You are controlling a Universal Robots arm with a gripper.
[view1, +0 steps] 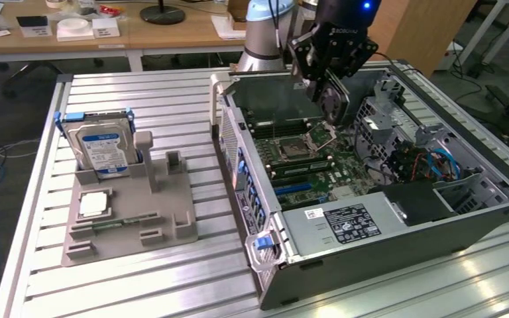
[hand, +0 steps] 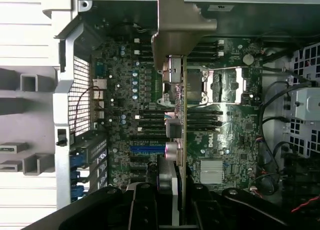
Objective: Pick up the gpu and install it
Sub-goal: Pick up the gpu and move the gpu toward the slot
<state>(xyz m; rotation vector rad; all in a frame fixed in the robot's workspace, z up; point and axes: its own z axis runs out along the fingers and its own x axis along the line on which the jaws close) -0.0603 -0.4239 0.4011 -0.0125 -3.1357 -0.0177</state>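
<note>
My gripper is shut on the gpu, holding it in the air above the open computer case. The card hangs on edge over the motherboard, near the CPU socket. In the wrist view the gpu appears edge-on between my black fingers, with its grey metal end bracket at the far end. It stands above the motherboard, and a blue expansion slot lies just beside the card's line. The card is clear of the board.
A grey parts fixture on the aluminium table holds a silver hard drive, a CPU chip and a memory stick. Drive cages and cables crowd the case's side at the exterior view's right. A cluttered wooden desk stands behind.
</note>
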